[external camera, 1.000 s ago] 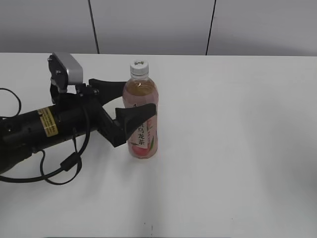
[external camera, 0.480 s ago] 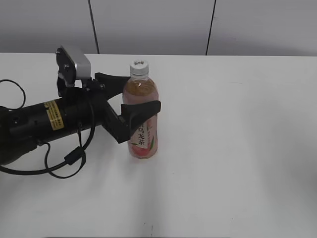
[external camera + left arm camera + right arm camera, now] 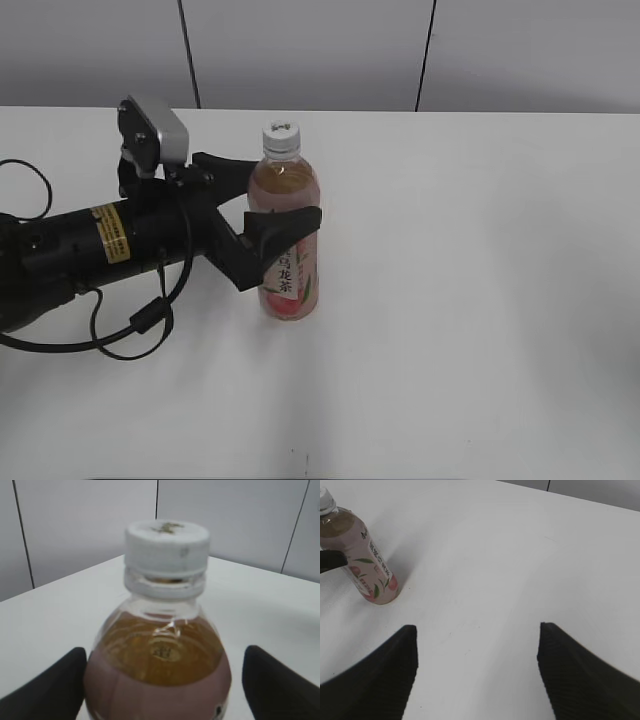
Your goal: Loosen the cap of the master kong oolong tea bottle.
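Bracing the bottle [image 3: 287, 240] is the step in hand, judging by the left gripper [image 3: 272, 196], whose jaws straddle it at label height: the near finger lies across the front of the label, the far one passes behind the shoulder. The left wrist view shows both fingers beside the body, the left one apparently touching; I cannot tell whether they are clamped firm. To do this well, the clamp should bite squarely on the stiff shoulder, not lower down where the thin wall may dent, and hold level so the bottle does not tip. The bottle stands upright on the table [image 3: 480, 300], left of centre, with the white cap [image 3: 281, 137] clear above the fingers and free for a grasp from above. The right gripper [image 3: 477, 652] hangs well apart to the right, jaws spread and empty. Bare table lies between it and the bottle, and the far edge sits well behind.
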